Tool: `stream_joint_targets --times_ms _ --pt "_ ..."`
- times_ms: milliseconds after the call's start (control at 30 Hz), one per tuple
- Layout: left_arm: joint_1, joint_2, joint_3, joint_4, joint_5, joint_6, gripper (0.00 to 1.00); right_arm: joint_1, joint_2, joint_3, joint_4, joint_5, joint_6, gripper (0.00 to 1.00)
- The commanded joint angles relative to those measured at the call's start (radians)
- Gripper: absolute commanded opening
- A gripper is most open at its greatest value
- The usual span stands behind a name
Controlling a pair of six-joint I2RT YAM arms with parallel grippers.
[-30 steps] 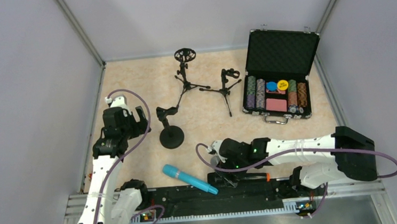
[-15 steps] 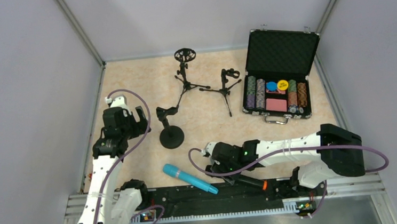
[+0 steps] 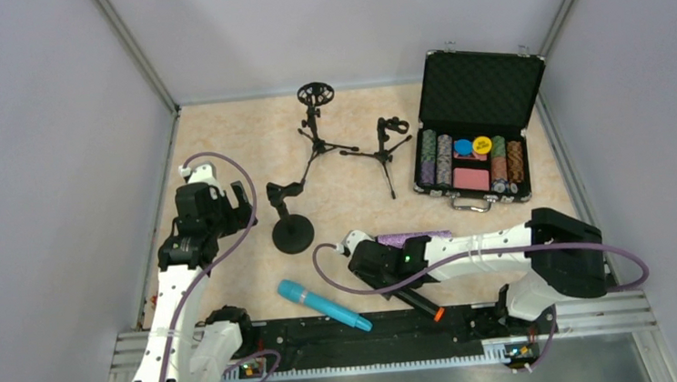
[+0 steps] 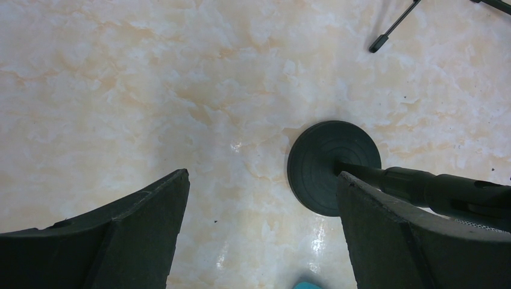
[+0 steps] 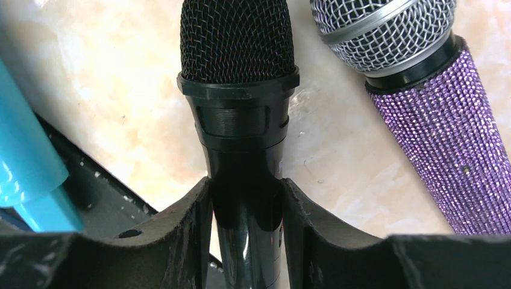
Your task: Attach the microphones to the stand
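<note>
My right gripper (image 3: 380,277) (image 5: 246,201) is shut on the black microphone (image 5: 238,90). Its orange-ringed tail (image 3: 438,314) points toward the front rail. The purple glitter microphone (image 3: 414,238) (image 5: 437,120) lies on the table just beside and behind it. The cyan microphone (image 3: 323,305) (image 5: 24,174) lies to the left, its tip on the rail. The round-base stand (image 3: 293,234) (image 4: 328,162) stands left of centre. My left gripper (image 3: 241,204) (image 4: 262,198) is open and empty above the table, just left of that stand's base.
Two black tripod stands (image 3: 316,124) (image 3: 386,146) stand at the back centre. An open case of poker chips (image 3: 474,157) sits at the back right. The black front rail (image 3: 401,332) runs along the near edge. Grey walls close in both sides.
My right gripper has carried the black microphone left and away from the rail, turning it diagonal. The purple microphone now shows behind the arm. The left arm has not moved.
</note>
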Motion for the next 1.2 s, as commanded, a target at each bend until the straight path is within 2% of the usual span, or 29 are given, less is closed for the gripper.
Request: stream_joint_targets --times_ms 0,133,233,400,667,800,1000,1167 --pt "0.000 -0.006 -0.002 0.020 -0.007 0.000 0.95 0.002 0.025 0.077 0.003 0.101 0.018 0.15" --pt "0.000 -0.007 -0.002 0.020 -0.007 0.000 0.95 -0.054 0.040 0.108 -0.001 0.079 0.060 0.08" --pt "0.000 -0.008 -0.002 0.020 -0.006 -0.001 0.95 -0.106 0.038 0.125 0.001 0.060 0.096 0.07" --pt "0.000 -0.009 -0.002 0.021 -0.002 0.001 0.95 -0.189 0.043 0.176 -0.015 0.005 0.175 0.08" --pt "0.000 -0.012 -0.001 0.022 0.000 0.001 0.95 -0.219 0.118 0.253 -0.007 -0.046 0.192 0.12" --pt "0.000 -0.013 -0.002 0.022 0.000 0.001 0.96 -0.219 0.154 0.278 -0.002 -0.047 0.176 0.27" --pt "-0.001 -0.011 -0.003 0.022 0.002 0.001 0.95 -0.218 0.163 0.300 -0.027 0.000 0.101 0.61" --pt "0.000 -0.009 -0.002 0.022 0.002 0.001 0.95 -0.214 0.144 0.300 -0.046 0.030 0.014 0.83"
